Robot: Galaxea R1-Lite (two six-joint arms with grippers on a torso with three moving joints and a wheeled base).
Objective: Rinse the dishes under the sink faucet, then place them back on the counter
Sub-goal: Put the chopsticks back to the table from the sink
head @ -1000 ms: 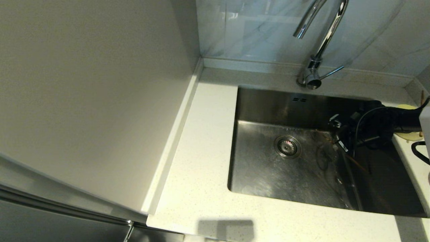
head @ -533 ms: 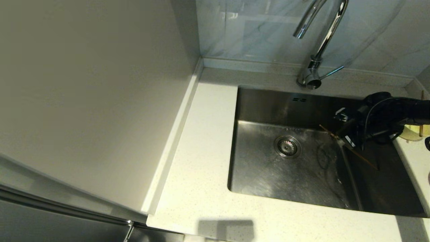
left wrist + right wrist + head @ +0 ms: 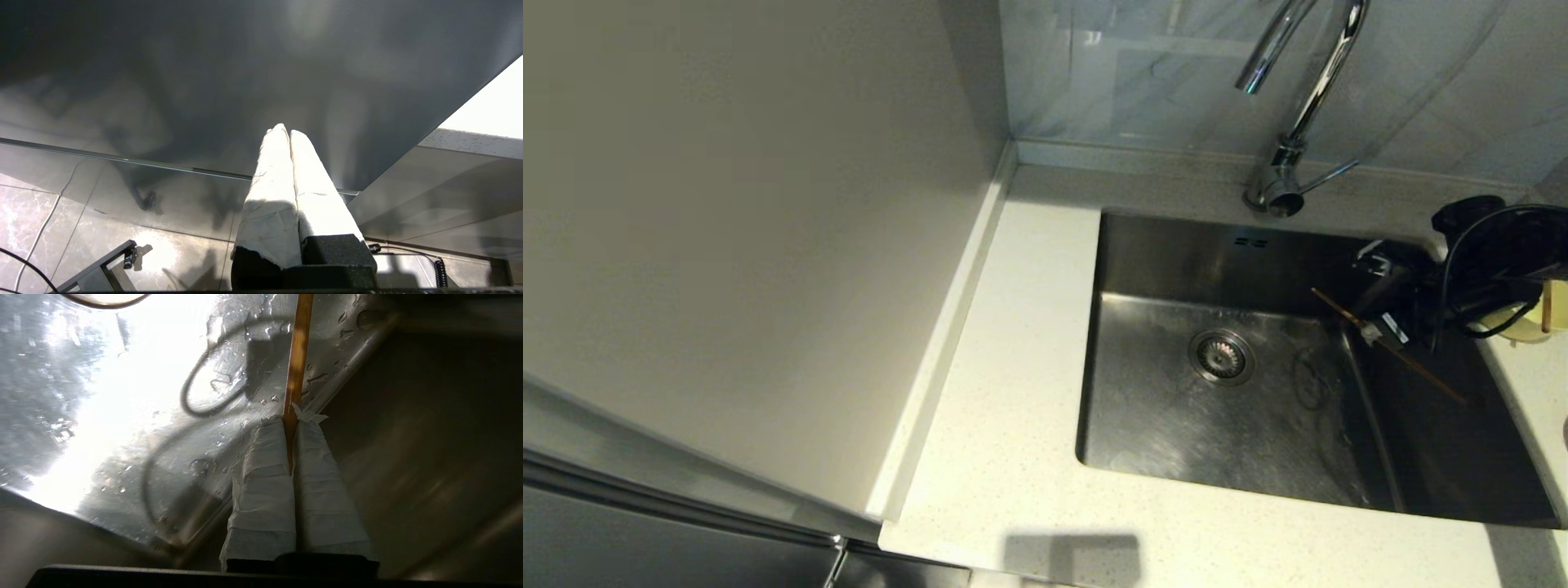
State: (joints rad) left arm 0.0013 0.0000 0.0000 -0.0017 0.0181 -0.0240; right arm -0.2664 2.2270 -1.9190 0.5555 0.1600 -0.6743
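My right gripper (image 3: 1376,331) hangs over the right side of the steel sink (image 3: 1217,400), shut on the brown wooden chopsticks (image 3: 1429,377). They slant out of both sides of its taped fingers. In the right wrist view a chopstick (image 3: 297,355) runs on from the right gripper's (image 3: 289,420) tips over the wet sink floor (image 3: 122,396). Behind the arm, a pale-yellow bowl (image 3: 1525,327) sits on the counter at the right, mostly hidden. The chrome faucet (image 3: 1307,90) rises behind the sink. My left gripper (image 3: 284,131) is parked low, shut and empty, facing a dark cabinet front.
The speckled counter (image 3: 1013,392) wraps the sink's left and front. A tall pale panel (image 3: 752,245) walls off the left side. The drain strainer (image 3: 1222,356) lies mid-sink. The faucet's side lever (image 3: 1331,174) points right. The arm's black cable (image 3: 1462,245) loops above the sink's right rim.
My right gripper has risen, carrying the chopsticks away from the sink floor. The left arm has stayed still.
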